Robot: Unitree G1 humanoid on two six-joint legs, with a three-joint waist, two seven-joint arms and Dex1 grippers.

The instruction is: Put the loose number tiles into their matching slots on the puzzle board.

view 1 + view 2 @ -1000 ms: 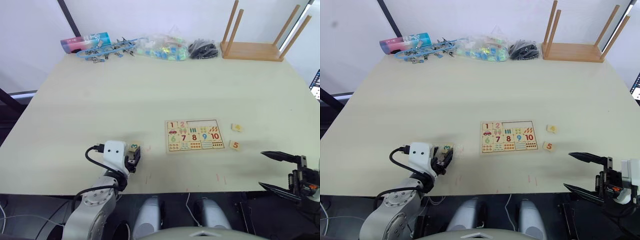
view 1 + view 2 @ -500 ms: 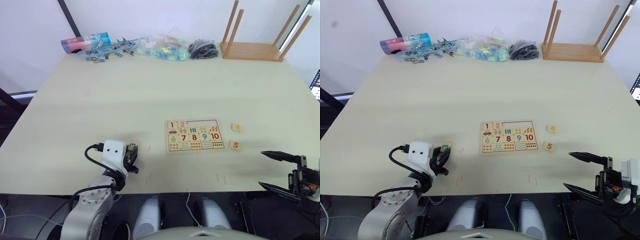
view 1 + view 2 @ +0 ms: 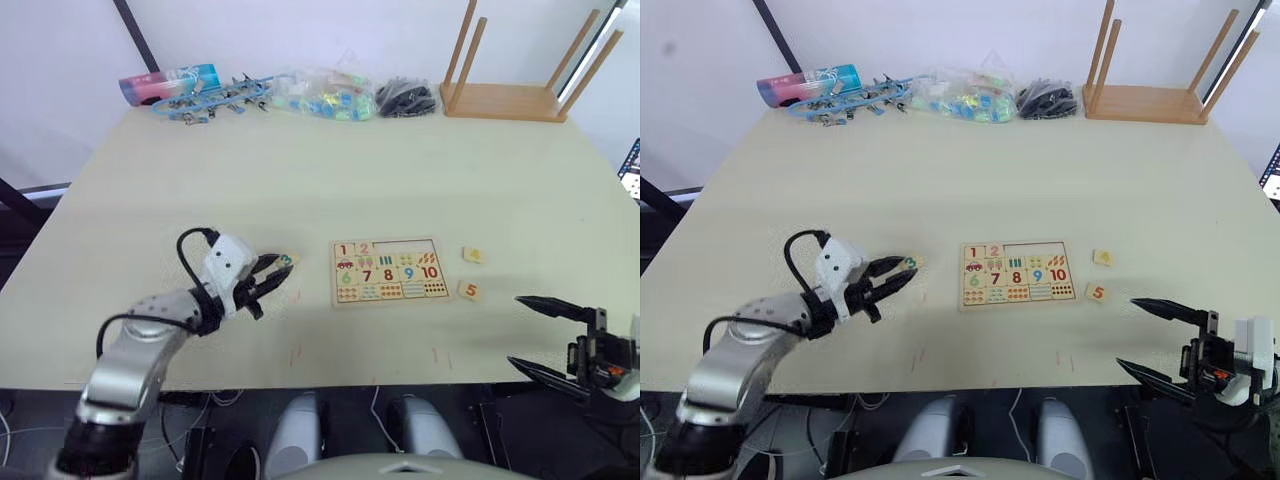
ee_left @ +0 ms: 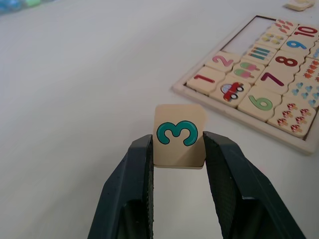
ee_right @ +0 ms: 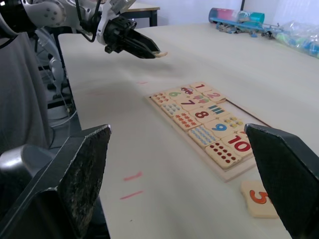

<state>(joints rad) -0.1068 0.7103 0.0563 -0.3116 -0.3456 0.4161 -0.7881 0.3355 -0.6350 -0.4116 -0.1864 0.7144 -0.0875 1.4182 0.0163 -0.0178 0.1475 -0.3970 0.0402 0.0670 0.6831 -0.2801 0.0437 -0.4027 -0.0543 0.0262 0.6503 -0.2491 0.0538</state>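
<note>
The puzzle board (image 3: 387,302) lies flat right of the table's centre. Red 1 (image 4: 204,78) and 2 (image 4: 222,60) sit in its upper row, and the rest of that row is bare slots (image 3: 408,246). My left gripper (image 3: 283,270) hovers left of the board, shut on the green 3 tile (image 4: 178,135), which lies roughly flat between the fingers. Loose on the table right of the board lie the 4 tile (image 3: 474,255) and the orange 5 tile (image 3: 469,291). Above the table's front right part, my right gripper (image 3: 530,336) is open and holds nothing.
Along the back edge lie a coloured cylinder (image 3: 170,82), blue clips (image 3: 215,100), a bag of coloured pieces (image 3: 325,100) and a black bundle (image 3: 405,98). An upturned wooden stool (image 3: 505,95) stands back right. Red marks (image 3: 296,352) dot the table's front.
My left gripper has risen from the table near the front edge and swung right toward the board, carrying the 3 tile. The right gripper has barely moved.
</note>
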